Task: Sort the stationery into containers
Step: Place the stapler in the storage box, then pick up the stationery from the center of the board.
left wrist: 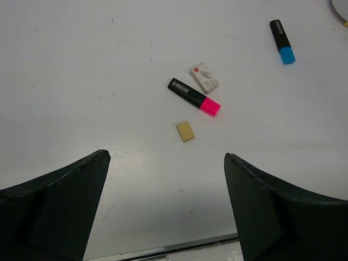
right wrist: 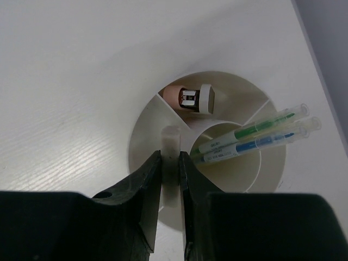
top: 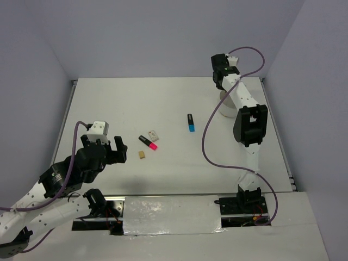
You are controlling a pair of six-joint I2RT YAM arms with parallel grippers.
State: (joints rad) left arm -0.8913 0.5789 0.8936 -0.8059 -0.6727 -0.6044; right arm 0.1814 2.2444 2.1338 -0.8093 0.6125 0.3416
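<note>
The step in hand looks like a drop-off; the right gripper [right wrist: 170, 160] hangs directly over the white divided bowl [right wrist: 138, 136] at the far right of the table [top: 109, 109], its jaws drawn close on a pale whitish piece [right wrist: 171, 138], probably an eraser, though its exact kind is hard to tell; the piece sticks out past the fingertips above the bowl's near-left compartment; the bowl already holds a green pen [right wrist: 261, 126] and a blue pen [right wrist: 261, 142] side by side across the round middle section, and a pinkish eraser [right wrist: 171, 93] with a small white-and-metal piece [right wrist: 197, 99] in the far compartment; so I judge the sorting partly done; four items lie loose on the table, well apart from the bowl: a pink-and-black highlighter [left wrist: 194, 96], a white eraser [left wrist: 204, 78] just beside it, a tan eraser [left wrist: 185, 131] a little nearer the left arm, and a blue-and-black highlighter [left wrist: 283, 41] off towards the bowl; the left gripper [left wrist: 166, 157] hovers above the table with its jaws spread wide and nothing between them, facing the pink highlighter and the two erasers; the next move for the right arm calls for parting its jaws so the piece falls into the compartment beneath, clear of the divider; the left arm would then need to descend squarely over one small item, and the flat erasers may prove awkward to pinch.
</note>
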